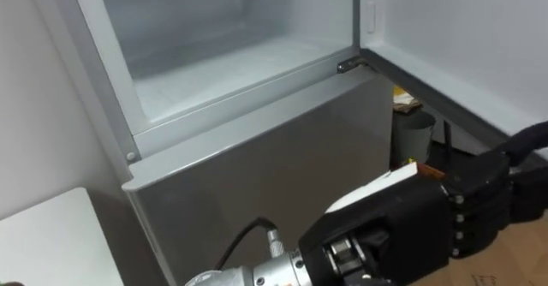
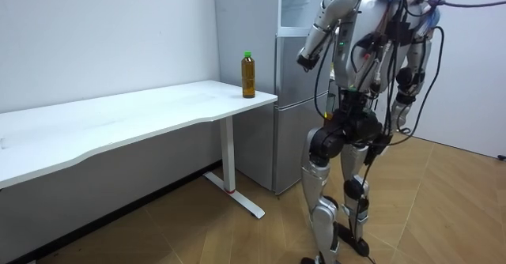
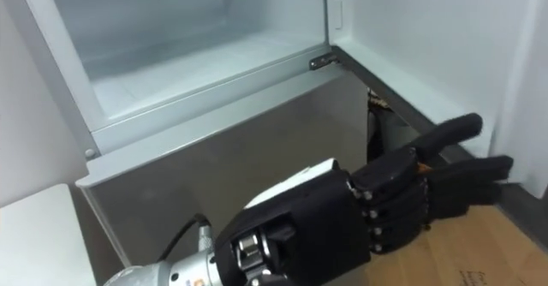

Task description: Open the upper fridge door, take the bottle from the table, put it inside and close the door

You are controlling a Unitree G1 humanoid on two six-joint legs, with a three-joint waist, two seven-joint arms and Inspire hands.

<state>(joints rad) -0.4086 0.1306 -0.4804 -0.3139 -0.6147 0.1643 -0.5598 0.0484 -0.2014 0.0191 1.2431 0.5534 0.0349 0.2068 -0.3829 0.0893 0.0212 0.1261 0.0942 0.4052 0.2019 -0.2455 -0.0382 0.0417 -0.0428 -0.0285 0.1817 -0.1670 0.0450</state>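
My left hand [image 3: 368, 222] is released, fingers straight and holding nothing, just before the one fridge [image 1: 257, 175], whose upper compartment [image 1: 223, 72] stands open. I judge the door step done and the fetch not begun. The one bottle [image 2: 248, 74] stands upright on the one counter [image 2: 158, 110], at its fridge-side end. Next I must turn there and grasp it.

— Left of the fridge [image 2: 288, 114]?
— Tabletop [image 2: 118, 122], with its end just beside the fridge; bottle [image 2: 248, 75] upright on that end.
— And at the front?
— Upper compartment [image 1: 223, 63] above the lower door [image 1: 274, 175]; upper door [image 1: 454, 38] swung out to the right; container [image 1: 413, 136] low beside the fridge, under that door; left hand [image 3: 342, 217] before the lower door.
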